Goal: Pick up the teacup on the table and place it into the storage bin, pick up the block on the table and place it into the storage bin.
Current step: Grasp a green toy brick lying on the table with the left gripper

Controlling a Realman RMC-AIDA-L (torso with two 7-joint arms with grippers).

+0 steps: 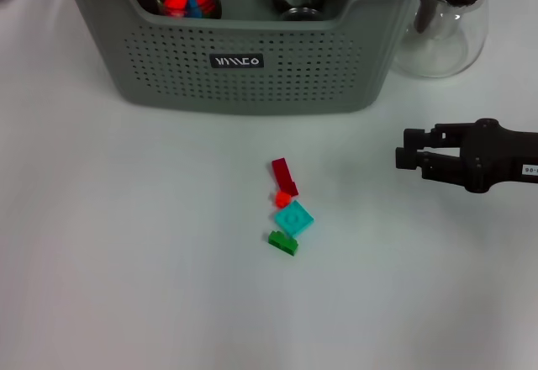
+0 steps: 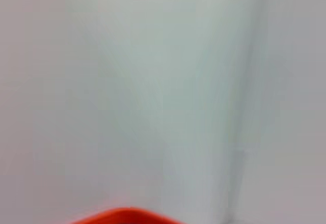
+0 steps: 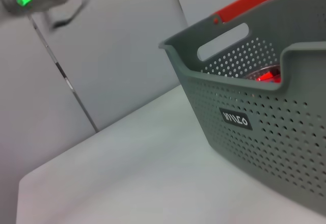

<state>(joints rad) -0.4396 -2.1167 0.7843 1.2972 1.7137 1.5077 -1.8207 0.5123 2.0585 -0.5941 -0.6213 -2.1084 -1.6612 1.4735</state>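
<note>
Blocks (image 1: 287, 212) lie clustered in front of storage bin (image 1: 244, 46), touching. Right gripper (image 1: 402, 158) right of them, slightly open, empty. Risk: pinching two blocks or scattering the cluster.

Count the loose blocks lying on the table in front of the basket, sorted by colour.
Dark red block: 1
Orange-red block: 1
Teal block: 1
Green block: 1
Total: 4
</note>
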